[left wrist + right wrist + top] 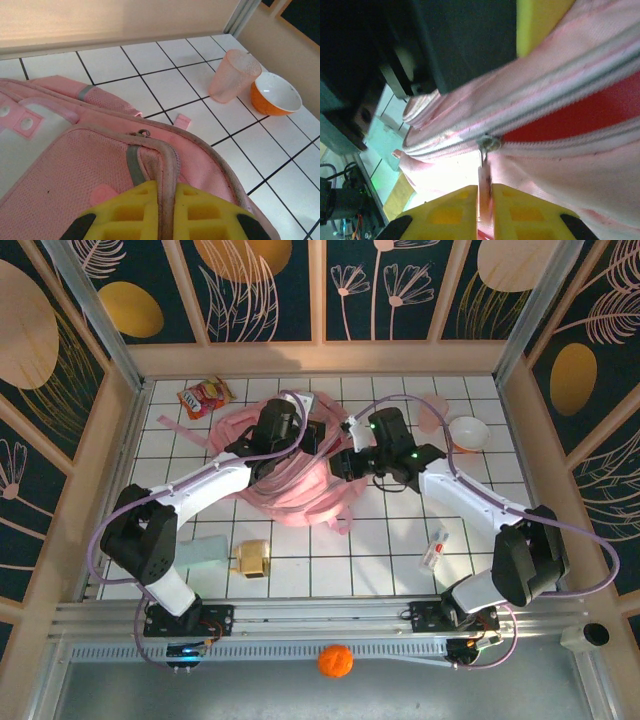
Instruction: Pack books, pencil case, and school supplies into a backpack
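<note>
So the backpack (pixel 300 502) sits mid-table. The left gripper (pixel 167 202) is clamped tight on its rim; the right gripper (pixel 485 202) looks pinched on the zipper pull (pixel 484 176), though it's blurry. The pencil case (pixel 205 552) lies near the left arm's base.

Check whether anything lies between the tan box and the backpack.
Nothing visible does: bare tiles separate the tan box from the near edge of the backpack. The left end effector is clamped on the backpack's rim, the right end effector on its zipper pull.
</note>
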Tool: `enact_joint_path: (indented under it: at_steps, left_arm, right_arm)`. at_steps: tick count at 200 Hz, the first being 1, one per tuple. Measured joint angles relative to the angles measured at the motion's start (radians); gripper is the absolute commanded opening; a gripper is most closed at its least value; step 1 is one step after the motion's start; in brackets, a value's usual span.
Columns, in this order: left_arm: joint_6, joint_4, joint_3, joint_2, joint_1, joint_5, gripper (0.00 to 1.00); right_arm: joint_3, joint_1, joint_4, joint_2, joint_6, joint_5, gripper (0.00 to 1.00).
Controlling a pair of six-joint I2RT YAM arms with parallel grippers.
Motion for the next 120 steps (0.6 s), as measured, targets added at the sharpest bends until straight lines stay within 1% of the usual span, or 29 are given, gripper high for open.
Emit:
enact_joint_path:
  at_steps: [32, 39, 53, 69, 84, 98, 120]
  left_arm:
    - [-0.014, 0.011, 0.004, 0.000, 0.001, 0.000, 0.00]
    - [-0.017, 0.011, 0.004, 0.000, 0.001, 0.000, 0.00]
    - [-0.021, 0.011, 0.004, 0.000, 0.001, 0.001, 0.00]
    - [-0.023, 0.012, 0.004, 0.000, 0.001, 0.004, 0.00]
    - [-0.025, 0.012, 0.004, 0.000, 0.002, 0.006, 0.00]
    - [-0.026, 0.012, 0.004, 0.000, 0.003, 0.007, 0.00]
    - [-0.029, 0.012, 0.004, 0.000, 0.003, 0.007, 0.00]
  right_arm:
    - [-0.010, 0.004, 0.003, 0.000, -0.001, 0.001, 0.22]
    - [-0.011, 0.004, 0.006, 0.000, -0.001, 0.001, 0.24]
    - [-0.012, 0.005, 0.019, 0.000, -0.006, 0.007, 0.33]
    - [-0.012, 0.004, 0.034, 0.000, -0.005, 0.015, 0.36]
    - [-0.012, 0.005, 0.045, 0.002, -0.005, 0.018, 0.35]
    - [-0.012, 0.004, 0.057, 0.007, -0.005, 0.019, 0.33]
    - [-0.012, 0.006, 0.075, 0.023, -0.002, 0.020, 0.24]
